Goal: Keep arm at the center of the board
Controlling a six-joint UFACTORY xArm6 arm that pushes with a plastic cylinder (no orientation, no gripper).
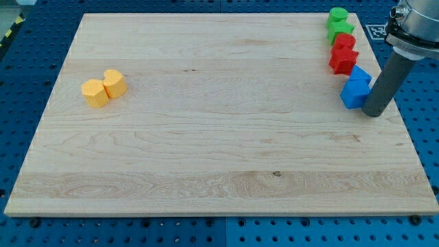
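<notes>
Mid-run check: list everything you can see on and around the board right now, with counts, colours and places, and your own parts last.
board: 1, light wood, fills most of the view
yellow blocks: 2, touching, near the view's left edge, upper half
green blocks: 2, stacked close at the view's top right corner
red blocks: 2, just below the green ones, right edge
blue blocks: 2, below the red ones, right edge
blue pegboard table: 1, around the board
marker tag: 1, black and white, off the board's top right
my rod: 1, dark grey, at the right edge
my tip: beside the blue blocks on their right, far from the board's centre
</notes>
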